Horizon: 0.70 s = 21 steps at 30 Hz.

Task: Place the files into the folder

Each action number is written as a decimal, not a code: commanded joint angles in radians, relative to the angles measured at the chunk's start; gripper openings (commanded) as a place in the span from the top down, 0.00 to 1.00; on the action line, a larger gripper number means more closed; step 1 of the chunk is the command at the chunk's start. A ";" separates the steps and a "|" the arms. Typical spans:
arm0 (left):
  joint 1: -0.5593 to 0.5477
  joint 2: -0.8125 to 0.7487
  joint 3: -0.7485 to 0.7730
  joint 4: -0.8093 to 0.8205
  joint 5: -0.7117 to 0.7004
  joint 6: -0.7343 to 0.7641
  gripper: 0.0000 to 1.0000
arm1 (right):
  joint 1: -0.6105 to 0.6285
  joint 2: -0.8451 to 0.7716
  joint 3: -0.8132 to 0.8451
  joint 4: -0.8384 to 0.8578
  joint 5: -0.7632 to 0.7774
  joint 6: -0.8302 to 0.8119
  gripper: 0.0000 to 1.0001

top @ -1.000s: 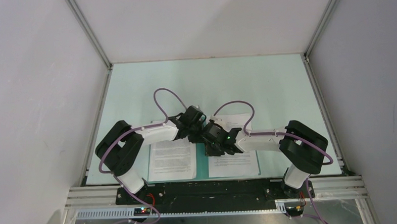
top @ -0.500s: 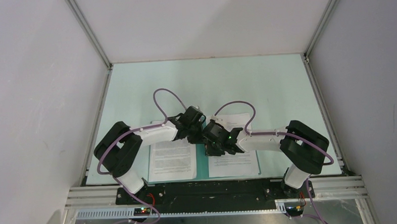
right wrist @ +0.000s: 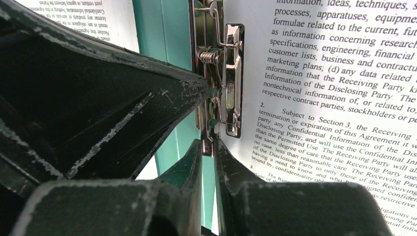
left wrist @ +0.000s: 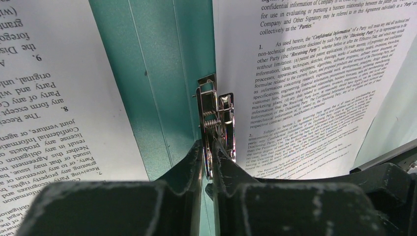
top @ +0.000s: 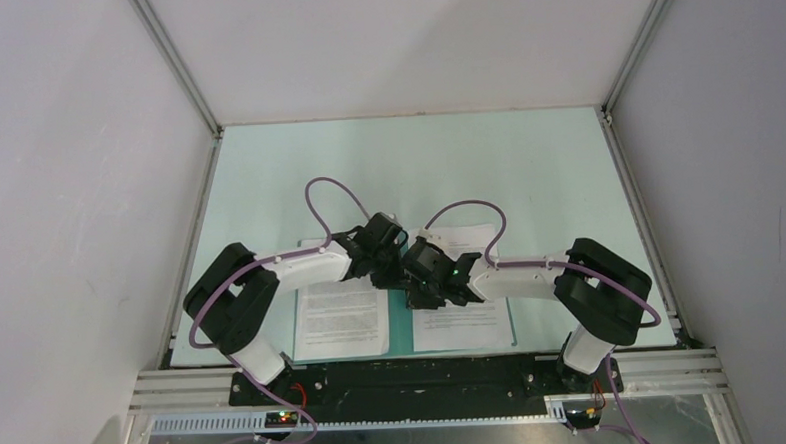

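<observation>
Your left hand point(left wrist: 207, 150) and right hand point(right wrist: 209, 147) pinch the folder's point(left wrist: 157, 73) metal clip point(left wrist: 216, 115).
Open folder lies under both hands, one printed sheet point(left wrist: 305, 88) just right of them, another point(left wrist: 49, 98) left.

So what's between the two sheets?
The teal folder and its metal clip, pinched by the left end effector; the left wrist view shows it.

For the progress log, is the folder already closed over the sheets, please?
No, the folder lies open, its teal spine bare between the left sheet and right sheet.
</observation>
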 commanded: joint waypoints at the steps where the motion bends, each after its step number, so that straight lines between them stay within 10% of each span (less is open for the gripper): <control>1: -0.012 0.015 0.002 -0.057 -0.037 0.024 0.90 | -0.028 0.042 -0.053 -0.117 0.113 -0.034 1.00; 21: -0.059 0.136 0.000 -0.124 -0.194 -0.085 1.00 | -0.038 -0.058 -0.053 -0.027 0.063 -0.064 0.76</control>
